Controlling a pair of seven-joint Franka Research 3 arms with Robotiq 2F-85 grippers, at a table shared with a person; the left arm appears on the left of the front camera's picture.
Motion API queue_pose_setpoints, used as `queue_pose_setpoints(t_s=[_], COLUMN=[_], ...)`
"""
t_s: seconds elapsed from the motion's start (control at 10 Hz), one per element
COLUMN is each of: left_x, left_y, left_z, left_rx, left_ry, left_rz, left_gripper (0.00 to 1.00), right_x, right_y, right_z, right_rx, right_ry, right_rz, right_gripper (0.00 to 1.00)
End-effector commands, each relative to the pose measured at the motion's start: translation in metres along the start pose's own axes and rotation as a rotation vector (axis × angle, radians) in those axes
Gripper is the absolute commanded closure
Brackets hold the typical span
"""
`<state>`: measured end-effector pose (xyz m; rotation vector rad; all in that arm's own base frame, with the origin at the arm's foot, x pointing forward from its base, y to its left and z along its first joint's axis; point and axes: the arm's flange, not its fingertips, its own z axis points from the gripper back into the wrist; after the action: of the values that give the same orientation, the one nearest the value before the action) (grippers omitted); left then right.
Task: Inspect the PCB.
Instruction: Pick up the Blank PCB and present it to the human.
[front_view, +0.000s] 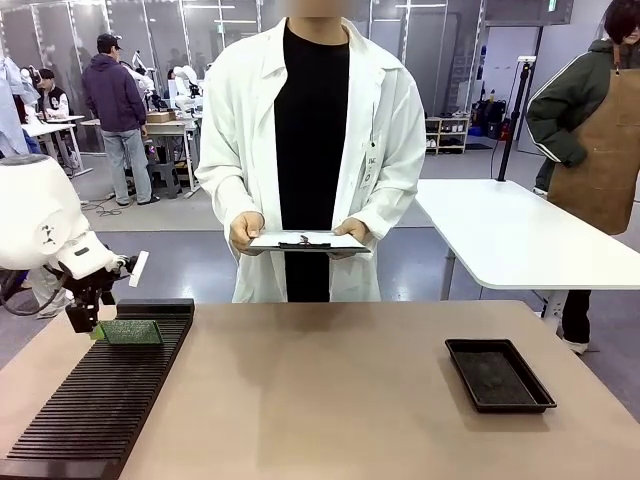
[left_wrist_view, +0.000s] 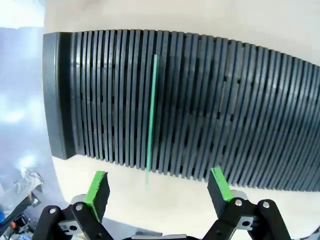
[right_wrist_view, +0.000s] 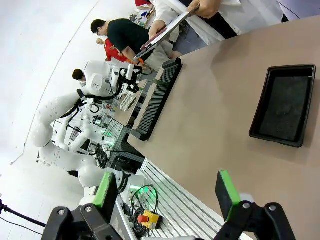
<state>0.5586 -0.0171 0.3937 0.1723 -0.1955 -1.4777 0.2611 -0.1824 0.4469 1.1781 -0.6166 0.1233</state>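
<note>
Landmark: we take the white table (front_view: 510, 235), beyond the brown tabletop (front_view: 320, 380).
Floor: we see grey floor (front_view: 190, 262) left of the white table.
Back wall: far behind the white table, we see metal-framed glazed partitions (front_view: 60, 40).
Shelving: a low shelf unit (front_view: 447, 133) stands behind the white table.
Stand: a black pole (front_view: 520, 110) rises just behind the white table.
Benches: we see cluttered workbenches (front_view: 170, 125) far to the left of the white table.
</note>
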Motion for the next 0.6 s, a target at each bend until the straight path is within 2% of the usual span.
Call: queue_pose_setpoints(t_s=[0.0,0.3,0.4,0.5], left_x=[-0.001,0.006,0.006,0.007], left_y=[0.018,0.021,0.021,0.021], left_z=[-0.013,-0.035,-0.042,-0.046], left_rx=[0.020,-0.024,-0.035,-0.033], left_ry=[0.022,0.069,0.053,0.054], left_rz=[-0.046,-0.047,-0.049,-0.052], left_gripper=[0.00,0.00,0.08,0.36], right_x=[0.001,0.001,0.001,0.001], right_y=[-0.001,-0.001,-0.001,-0.001], right_z=[-0.001,-0.001,-0.001,-0.001], right_rx=[0.010,0.010,0.010,0.010], right_ry=[-0.009,-0.009,-0.009,-0.009], right_rz=[0.022,0.022,0.022,0.022], right_gripper=[0.00,0.00,0.00,0.00])
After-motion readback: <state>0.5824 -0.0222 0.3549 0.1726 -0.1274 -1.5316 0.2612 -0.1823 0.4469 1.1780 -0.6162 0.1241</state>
